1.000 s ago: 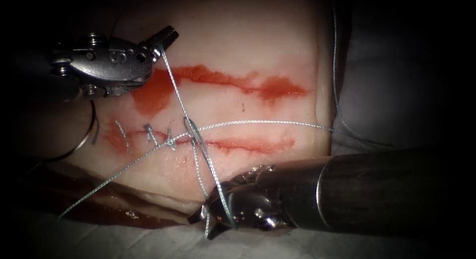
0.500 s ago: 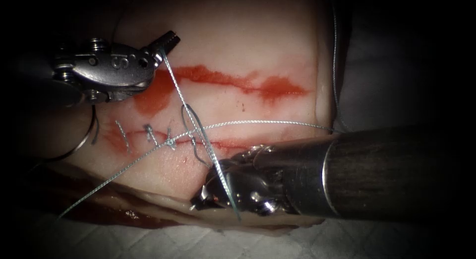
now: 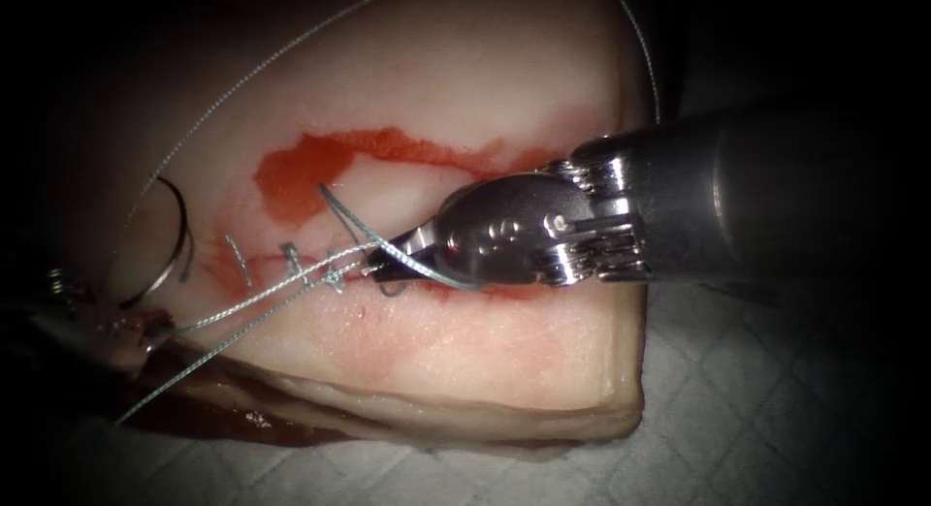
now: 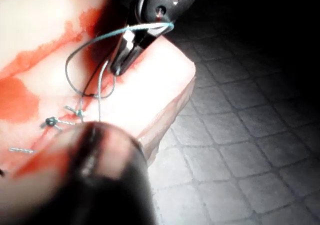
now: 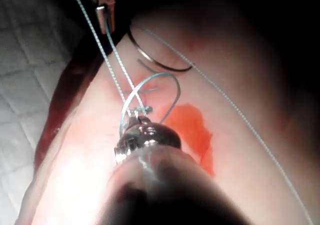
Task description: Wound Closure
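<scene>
Pale pink tissue (image 3: 465, 351) bears orange-red fluid (image 3: 301, 176) (smeared); grey-blue thread (image 3: 262, 298); white quilted cloth (image 3: 756, 409), diamond-patterned.

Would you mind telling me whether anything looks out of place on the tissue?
Nothing damaged, but the needle lies loose on the tissue, left of the stitches, held by neither tool; the left tool and right tool each grip thread.

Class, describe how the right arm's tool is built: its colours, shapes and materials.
The right arm's tool has a dark, cylindrical shaft ending in a ribbed, polished silver wrist. From it extends a rounded, shiny metal hand with small round pins, tapering to slim dark tips.
</scene>
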